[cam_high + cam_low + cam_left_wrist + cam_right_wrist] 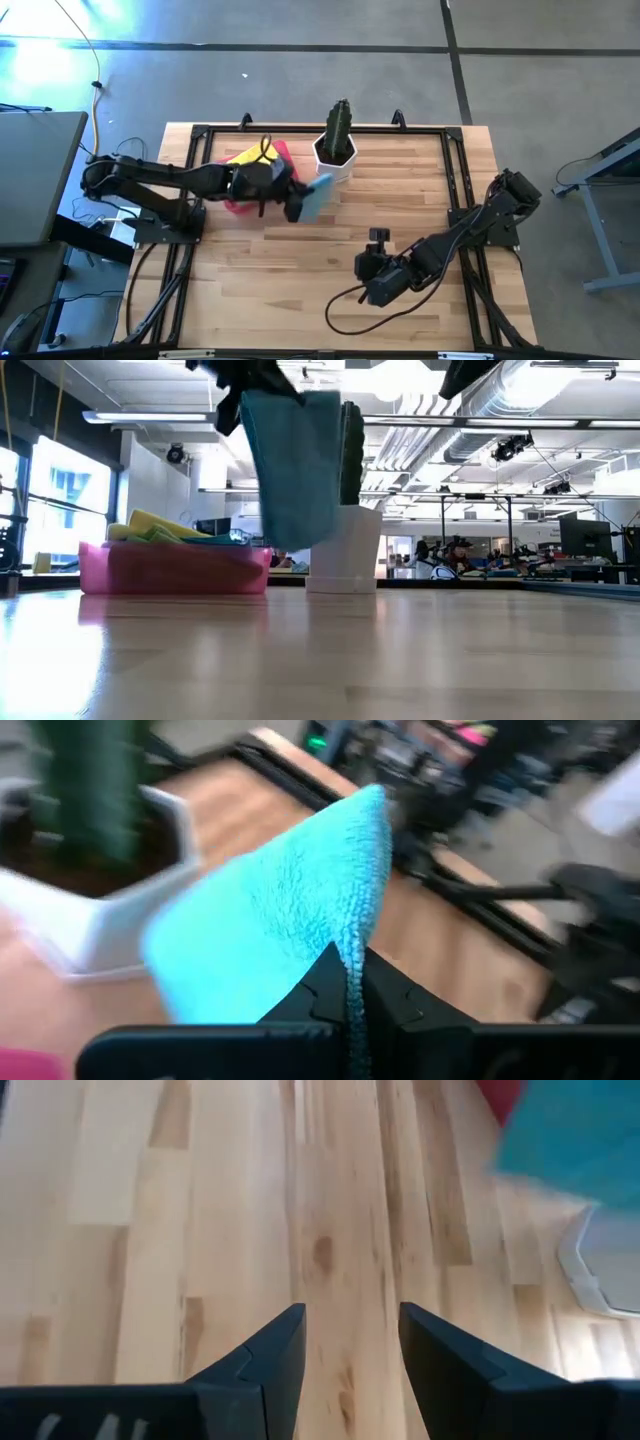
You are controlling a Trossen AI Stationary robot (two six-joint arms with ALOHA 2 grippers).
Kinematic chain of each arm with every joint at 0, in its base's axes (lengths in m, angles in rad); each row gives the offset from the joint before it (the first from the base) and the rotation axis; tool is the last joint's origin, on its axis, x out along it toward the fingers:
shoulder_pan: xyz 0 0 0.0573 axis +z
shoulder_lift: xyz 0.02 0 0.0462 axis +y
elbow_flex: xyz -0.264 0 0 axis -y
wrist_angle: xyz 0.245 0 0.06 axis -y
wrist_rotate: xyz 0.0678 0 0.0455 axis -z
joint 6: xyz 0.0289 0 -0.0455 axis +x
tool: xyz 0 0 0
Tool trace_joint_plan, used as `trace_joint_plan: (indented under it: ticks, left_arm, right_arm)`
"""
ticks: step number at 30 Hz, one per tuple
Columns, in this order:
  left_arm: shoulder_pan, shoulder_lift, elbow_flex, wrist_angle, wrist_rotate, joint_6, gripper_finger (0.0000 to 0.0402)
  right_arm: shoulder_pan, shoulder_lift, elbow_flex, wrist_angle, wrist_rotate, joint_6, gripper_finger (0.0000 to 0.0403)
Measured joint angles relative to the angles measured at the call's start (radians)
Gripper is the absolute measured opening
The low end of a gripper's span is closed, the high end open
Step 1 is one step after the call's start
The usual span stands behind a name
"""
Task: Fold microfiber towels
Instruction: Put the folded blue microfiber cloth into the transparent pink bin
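My left gripper (297,207) is shut on a light blue microfiber towel (317,194) held above the table, between the pink tray (285,155) and the white cactus pot (335,160). The towel hangs in the low view (295,470), clear of the table. More towels, yellow and green among them (160,528), lie heaped in the tray (170,568). My right gripper (365,268) is open and empty over bare wood at the table's near right (350,1345). My left gripper pinches the blue towel's edge (352,960) between its two shut fingers; one layer or several, I cannot tell. The towel (290,510) hangs slack below the gripper, lifted clear of the table.
A white hexagonal pot with a green cactus (340,125) stands at the table's far middle, close beside the hanging towel. A black frame (455,170) runs along the table's edges. Bare wood (300,290) lies across the near half.
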Motion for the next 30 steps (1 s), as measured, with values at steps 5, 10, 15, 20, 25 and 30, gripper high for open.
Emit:
trace_joint_plan:
  ticks: [5, 10, 15, 20, 25, 30]
  left_arm:
    - [0.096, 0.032, -0.001, -0.008, -0.109, 0.033, 0.0000]
    - [0.184, 0.088, -0.001, 0.065, -0.174, -0.004, 0.0000]
    - [0.242, 0.097, -0.001, 0.206, -0.231, -0.032, 0.0000]
    - [0.268, 0.087, -0.001, 0.231, -0.367, -0.017, 0.0000]
    - [0.275, 0.076, -0.001, 0.138, -0.405, 0.003, 0.0000]
    - [0.280, 0.072, -0.001, 0.123, -0.494, 0.014, 0.0000]
  right_arm:
    - [-0.003, 0.000, 0.000, -0.029, 0.027, -0.024, 0.0154]
    - [-0.003, 0.000, 0.000, -0.031, 0.054, -0.038, 0.0154]
    - [-0.003, 0.000, 0.000, -0.031, 0.055, -0.033, 0.0154]
    - [-0.003, 0.000, 0.000, -0.032, 0.055, -0.033, 0.0154]
    - [-0.002, 0.000, 0.000, -0.039, 0.054, -0.033, 0.0154]
    - [-0.002, 0.000, 0.000, -0.062, 0.054, -0.033, 0.0154]
